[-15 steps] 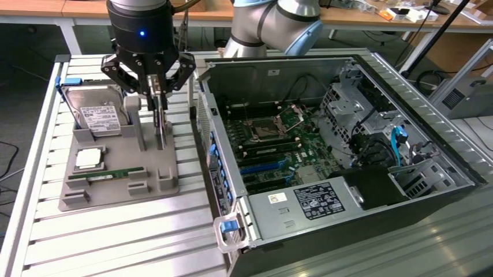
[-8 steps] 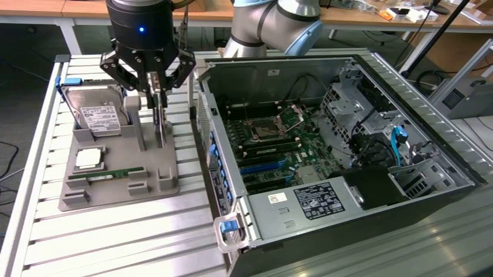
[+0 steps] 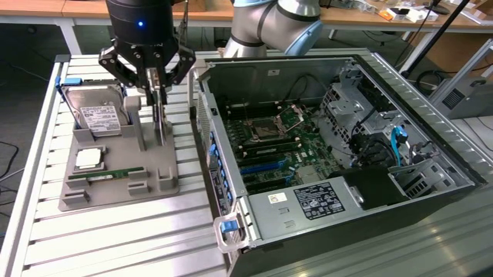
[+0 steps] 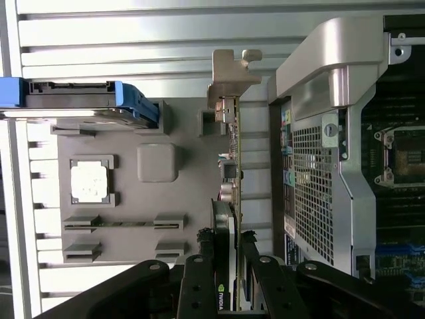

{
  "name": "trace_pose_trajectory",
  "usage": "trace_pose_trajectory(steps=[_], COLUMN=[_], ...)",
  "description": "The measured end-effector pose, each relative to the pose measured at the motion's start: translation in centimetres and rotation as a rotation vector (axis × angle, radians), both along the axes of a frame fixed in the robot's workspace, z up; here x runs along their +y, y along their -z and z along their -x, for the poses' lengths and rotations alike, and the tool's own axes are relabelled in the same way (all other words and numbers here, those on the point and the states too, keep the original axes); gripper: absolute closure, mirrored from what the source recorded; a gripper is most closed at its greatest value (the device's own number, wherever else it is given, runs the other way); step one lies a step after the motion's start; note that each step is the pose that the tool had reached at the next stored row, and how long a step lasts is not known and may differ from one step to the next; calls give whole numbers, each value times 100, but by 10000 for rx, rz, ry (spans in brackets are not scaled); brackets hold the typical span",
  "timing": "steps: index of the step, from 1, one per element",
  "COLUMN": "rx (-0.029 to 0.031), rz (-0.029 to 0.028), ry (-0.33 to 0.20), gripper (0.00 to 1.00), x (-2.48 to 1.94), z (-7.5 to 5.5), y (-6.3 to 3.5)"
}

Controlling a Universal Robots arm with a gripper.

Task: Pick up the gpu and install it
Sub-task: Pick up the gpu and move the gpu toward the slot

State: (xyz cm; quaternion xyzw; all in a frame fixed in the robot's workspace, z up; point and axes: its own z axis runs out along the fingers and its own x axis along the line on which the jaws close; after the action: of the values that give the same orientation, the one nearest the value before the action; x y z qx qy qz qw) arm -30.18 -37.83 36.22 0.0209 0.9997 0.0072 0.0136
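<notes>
The gpu [image 3: 159, 118] hangs on edge above the grey holder tray [image 3: 115, 193], a thin card seen edge-on. In the wrist view the gpu [image 4: 232, 179] runs away from the camera, and its silver end bracket [image 4: 232, 73] is at the far end. My gripper [image 3: 156, 86] is straight above the card, with black fingers on both of its faces. The wrist view shows the gripper [image 4: 230, 269] shut on the card's near end, which bears a small NVIDIA label. The card's lower edge is clear of the holder.
On the same holder are a silver hard drive [image 3: 96, 109] in a blue carrier, a CPU [image 3: 89, 157] and a green RAM stick [image 3: 115, 173]. The open computer case [image 3: 362, 190] lies at the exterior view's right, its motherboard [image 3: 281, 135] exposed. Its perforated rear wall [image 4: 312, 186] is close beside the card.
</notes>
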Motion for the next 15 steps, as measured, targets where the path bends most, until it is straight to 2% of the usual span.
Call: trace_pose_trajectory(steps=[15], rx=[0], rz=[-12], ry=[0], gripper=[73], x=[0], z=[0], y=[-125])
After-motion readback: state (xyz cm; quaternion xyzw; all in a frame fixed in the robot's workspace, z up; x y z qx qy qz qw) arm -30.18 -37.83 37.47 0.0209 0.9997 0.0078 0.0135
